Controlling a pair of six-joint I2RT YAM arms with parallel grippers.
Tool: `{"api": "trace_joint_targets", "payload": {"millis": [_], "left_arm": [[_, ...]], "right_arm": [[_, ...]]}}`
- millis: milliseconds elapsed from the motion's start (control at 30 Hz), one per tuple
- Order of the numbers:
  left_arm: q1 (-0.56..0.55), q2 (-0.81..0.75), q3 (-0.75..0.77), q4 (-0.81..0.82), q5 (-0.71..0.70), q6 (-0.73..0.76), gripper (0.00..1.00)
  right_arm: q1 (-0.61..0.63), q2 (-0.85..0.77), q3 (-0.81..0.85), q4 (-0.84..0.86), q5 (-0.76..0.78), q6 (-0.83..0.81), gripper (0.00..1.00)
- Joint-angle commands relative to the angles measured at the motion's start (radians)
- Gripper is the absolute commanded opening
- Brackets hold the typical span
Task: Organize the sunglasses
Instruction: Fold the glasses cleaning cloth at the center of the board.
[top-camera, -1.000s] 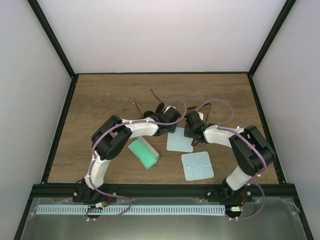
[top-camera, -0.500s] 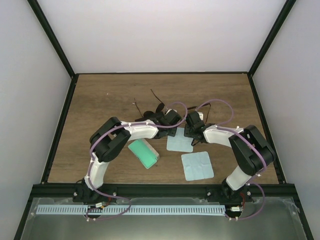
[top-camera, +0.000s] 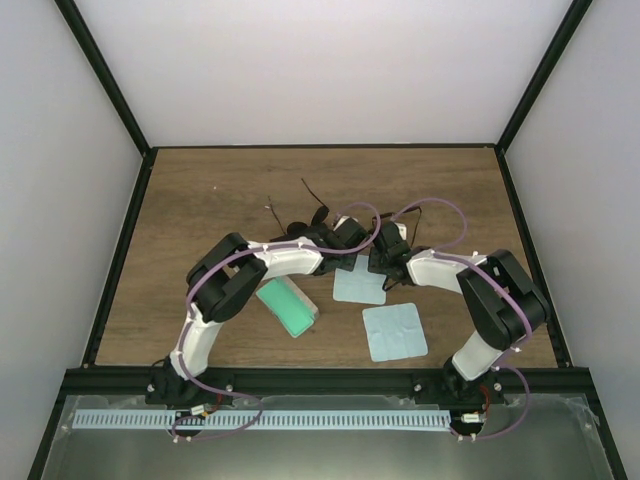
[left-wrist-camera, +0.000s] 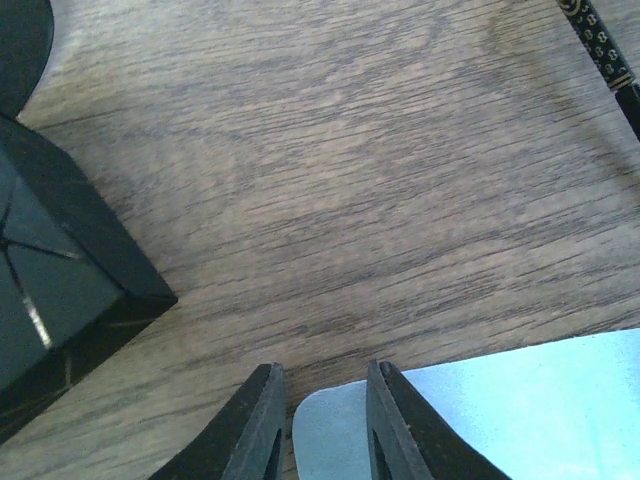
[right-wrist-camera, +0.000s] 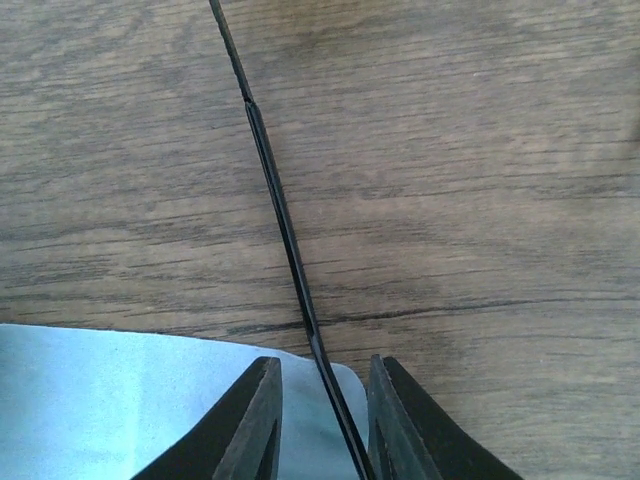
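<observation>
In the top view both arms meet at the far edge of a light blue cloth (top-camera: 358, 285). One pair of sunglasses (top-camera: 308, 224) lies dark just behind the left arm, its thin arms reaching back. A patterned sunglasses arm (left-wrist-camera: 598, 45) crosses the left wrist view's top right corner. My left gripper (left-wrist-camera: 322, 372) hovers open over the cloth's corner (left-wrist-camera: 470, 420), holding nothing. My right gripper (right-wrist-camera: 322, 362) is open over the cloth's other corner (right-wrist-camera: 120, 400). A slender dark sunglasses arm (right-wrist-camera: 280, 215) runs between its fingers, close to the right one; its lenses are hidden.
A second light blue cloth (top-camera: 395, 332) lies nearer the bases. A clear case with green lining (top-camera: 287, 307) sits left of the cloths. A black boxy object (left-wrist-camera: 55, 275) fills the left wrist view's left side. Black frame rails (top-camera: 120, 250) border the wooden table.
The left gripper has shifted slightly to the right, closer to the right gripper. The right arm, cloths and case look unmoved.
</observation>
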Motion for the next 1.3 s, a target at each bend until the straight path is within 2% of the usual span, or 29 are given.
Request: {"api": "trace_joint_targets", "payload": {"millis": [0, 100, 300, 533, 1267], "left_arm": [[-0.022, 0.083, 0.004, -0.099, 0.040, 0.003, 0.22], [-0.024, 0.094, 0.016, -0.106, 0.037, 0.004, 0.19], [-0.024, 0.088, 0.008, -0.118, 0.030, 0.006, 0.04], [-0.024, 0.056, -0.017, -0.110, 0.032, 0.000, 0.04], [-0.024, -0.110, -0.103, -0.092, 0.010, -0.009, 0.04]], "right_arm": [[0.004, 0.027, 0.016, -0.024, -0.025, -0.004, 0.24], [0.006, 0.026, 0.015, -0.024, -0.028, -0.003, 0.20], [0.005, 0.019, 0.011, -0.021, -0.031, -0.004, 0.12], [0.005, -0.011, -0.002, -0.008, -0.039, -0.003, 0.01], [0.005, -0.164, -0.043, -0.038, -0.050, 0.010, 0.01]]}}
